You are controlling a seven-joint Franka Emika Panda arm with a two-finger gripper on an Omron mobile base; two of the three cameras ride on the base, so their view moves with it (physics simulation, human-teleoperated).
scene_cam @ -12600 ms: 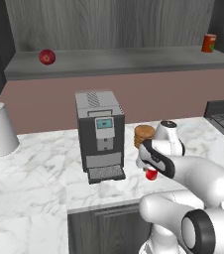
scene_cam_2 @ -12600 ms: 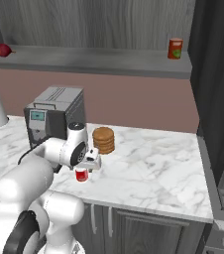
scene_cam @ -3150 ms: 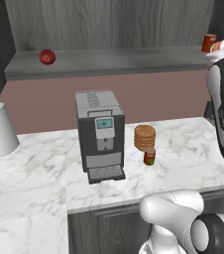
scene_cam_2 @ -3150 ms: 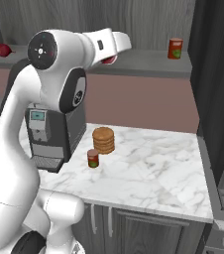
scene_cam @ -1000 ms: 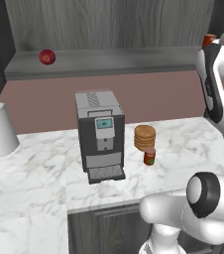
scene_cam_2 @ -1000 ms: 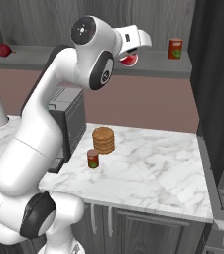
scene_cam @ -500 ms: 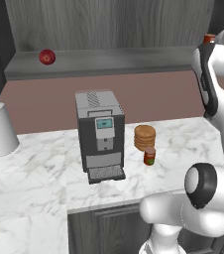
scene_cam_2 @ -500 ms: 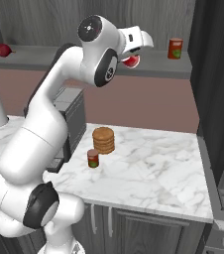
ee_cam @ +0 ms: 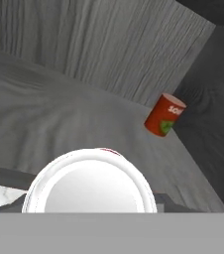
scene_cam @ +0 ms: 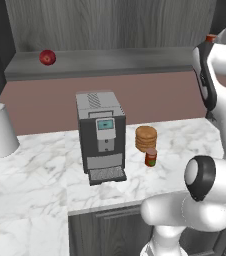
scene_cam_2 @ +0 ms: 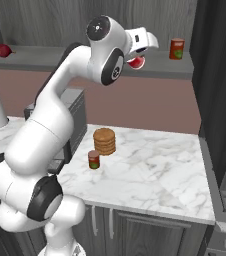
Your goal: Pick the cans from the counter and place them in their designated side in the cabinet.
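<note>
Your gripper (scene_cam_2: 139,56) is up at the cabinet shelf (scene_cam_2: 60,59), clamped on the bright red can (scene_cam_2: 136,62) — its white rim sits right at the bottom of the hand view. A second red can (scene_cam_2: 177,49) stands on the shelf's right end, and the darker can (scene_cam_2: 94,159) sits on the counter (scene_cam_2: 155,175) just beside the tan discs (scene_cam_2: 104,141).
</note>
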